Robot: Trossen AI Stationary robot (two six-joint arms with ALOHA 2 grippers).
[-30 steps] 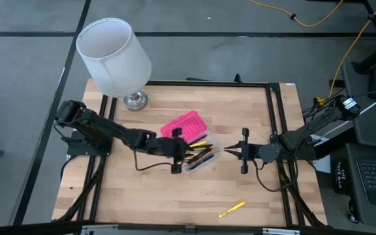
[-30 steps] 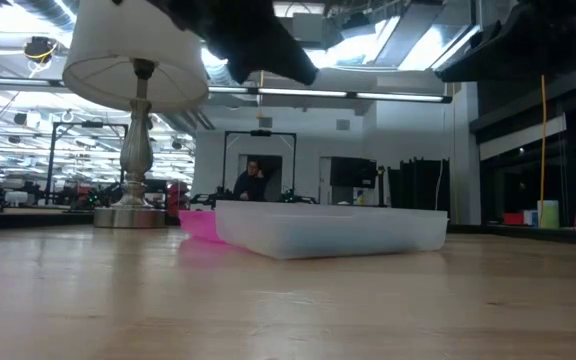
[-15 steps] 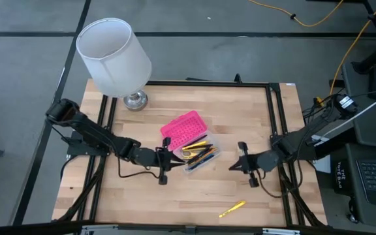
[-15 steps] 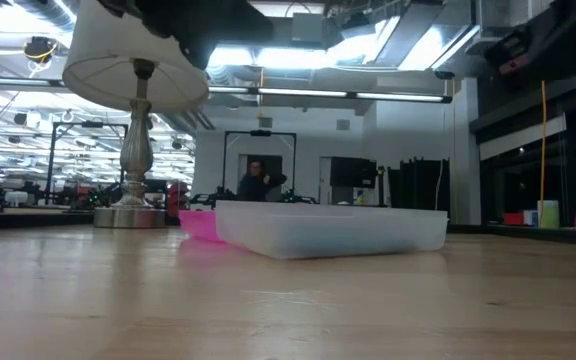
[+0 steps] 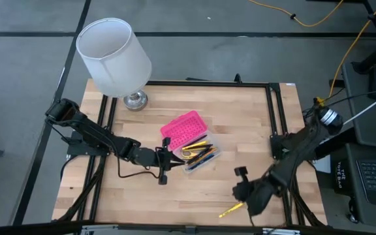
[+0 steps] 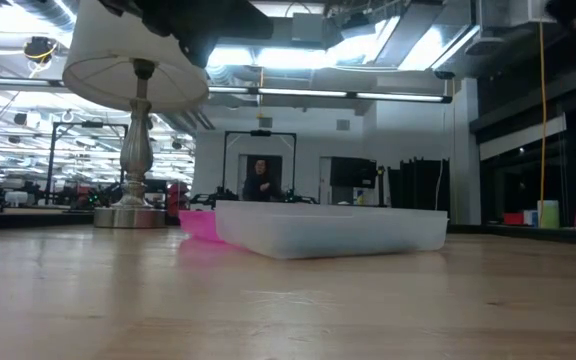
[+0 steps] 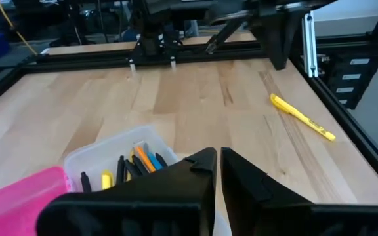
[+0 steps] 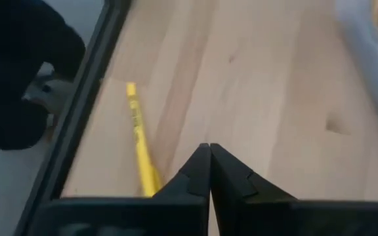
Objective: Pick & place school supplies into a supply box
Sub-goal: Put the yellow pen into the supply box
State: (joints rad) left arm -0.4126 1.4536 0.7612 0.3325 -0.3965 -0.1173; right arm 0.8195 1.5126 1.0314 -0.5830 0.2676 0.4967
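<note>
Low view: wooden table (image 6: pixel 288 300), bright room behind; wrist views: both grippers' fingers closed, empty.

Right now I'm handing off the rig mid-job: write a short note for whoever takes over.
Left gripper: fingers shut, empty, parked beside the supply box.
Right gripper: fingers shut, empty, near the table's front edge, close to the yellow pen.
Supply box: mid-table, pink lid open, several pens and pencils already inside.
Done: most supplies are boxed.
Left: the yellow pen lies loose on the wood; open the right fingers, pick it up, place it in the box.
</note>
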